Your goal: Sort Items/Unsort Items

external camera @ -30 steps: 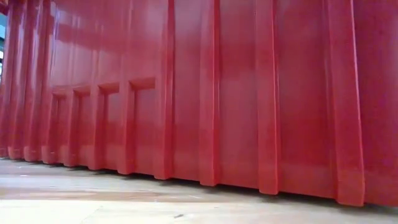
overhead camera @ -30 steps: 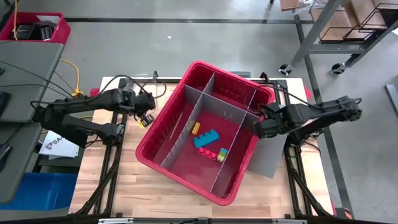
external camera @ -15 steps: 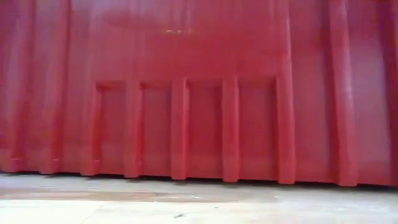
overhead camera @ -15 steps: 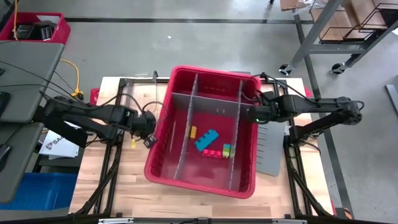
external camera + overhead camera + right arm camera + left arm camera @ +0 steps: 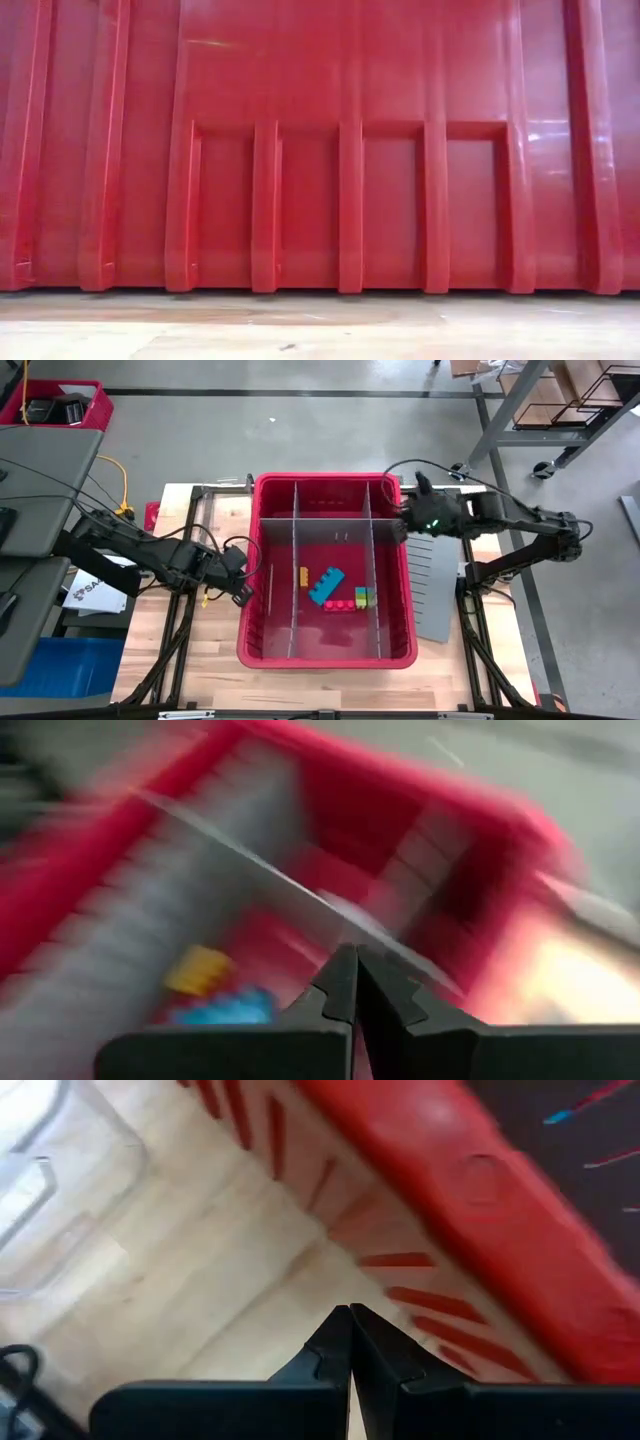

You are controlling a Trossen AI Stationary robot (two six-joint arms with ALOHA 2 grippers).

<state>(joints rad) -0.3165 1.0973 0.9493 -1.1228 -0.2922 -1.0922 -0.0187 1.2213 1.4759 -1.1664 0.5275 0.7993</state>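
We see the items [image 5: 335, 586] lying in the red bin's [image 5: 325, 657] middle compartment; our right hand [image 5: 402, 525], pressed together, sits at the bin's far right rim, farther from them; our left hand [image 5: 247, 588], also pressed together and empty, rests at the left wall; the blue piece's [image 5: 326, 584] long axis runs diagonally

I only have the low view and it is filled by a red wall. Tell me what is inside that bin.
Observer: The red bin has grey dividers; the middle section holds a blue block, a small orange-yellow block and a pink-and-green piece.
Operator: Report the left pincer.
Observer: The left pincer is shut, at the bin's left wall, outside it.
Operator: Now the right one.
Observer: The right pincer is shut, at the bin's far right corner.
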